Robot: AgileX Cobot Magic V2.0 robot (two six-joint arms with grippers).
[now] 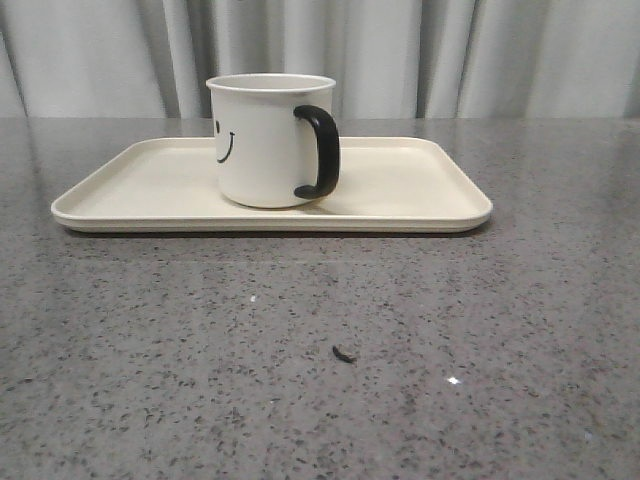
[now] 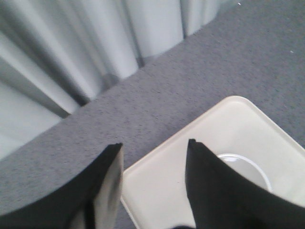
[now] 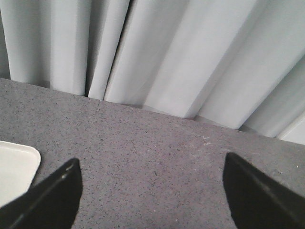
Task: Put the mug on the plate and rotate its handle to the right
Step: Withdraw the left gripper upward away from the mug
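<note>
The cream mug (image 1: 265, 140) with a black smiley face stands upright on the cream rectangular plate (image 1: 420, 190). Its black handle (image 1: 320, 150) points to the right and a little toward the camera. Neither gripper shows in the front view. In the left wrist view my left gripper (image 2: 155, 148) is open and empty above the plate's corner (image 2: 157, 181), and part of the mug's rim (image 2: 248, 164) shows behind one finger. In the right wrist view my right gripper (image 3: 152, 164) is open wide and empty over bare table, with a plate corner (image 3: 16, 164) beside it.
The grey speckled table (image 1: 320, 360) carries a small dark speck (image 1: 343, 353) in front of the plate. A pale pleated curtain (image 1: 500, 50) hangs along the table's far edge.
</note>
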